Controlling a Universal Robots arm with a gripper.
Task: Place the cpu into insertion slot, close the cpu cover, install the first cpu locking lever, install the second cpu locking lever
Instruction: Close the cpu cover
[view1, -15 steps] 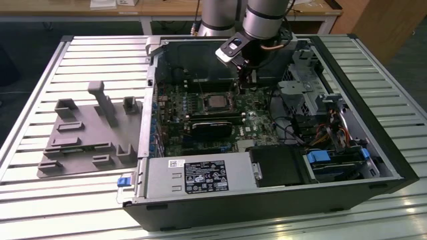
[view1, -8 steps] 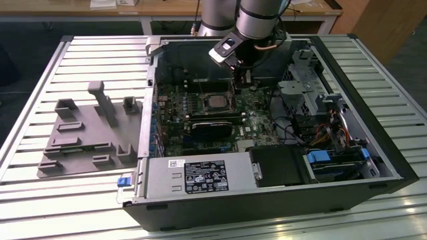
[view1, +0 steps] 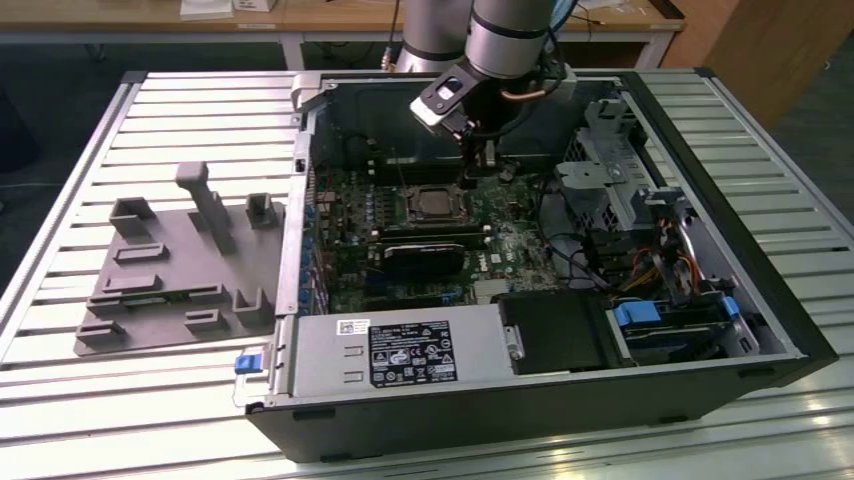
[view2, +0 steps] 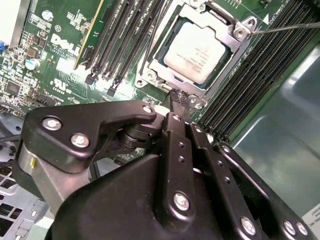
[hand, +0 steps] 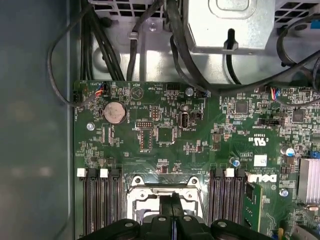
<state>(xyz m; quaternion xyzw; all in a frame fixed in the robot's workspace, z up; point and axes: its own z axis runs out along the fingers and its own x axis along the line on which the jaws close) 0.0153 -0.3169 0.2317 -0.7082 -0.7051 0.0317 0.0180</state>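
Note:
The cpu lies flat in the insertion slot on the green board, its pale metal top showing. The cpu cover is down around it as a silvery frame. A thin locking lever rod sticks out past one corner of the socket. My gripper is shut, its black fingertips pressed together at the socket's edge, beside the chip and with nothing seen between them. In the first wrist view the gripper stands over the cpu cover. In the exterior view the gripper hangs just to the right of the cpu.
Black memory slots flank the socket on both sides. A large black card lies in front of it, and a power supply fills the case front. Cables and a drive cage crowd one side. A grey fixture rests on the slatted table.

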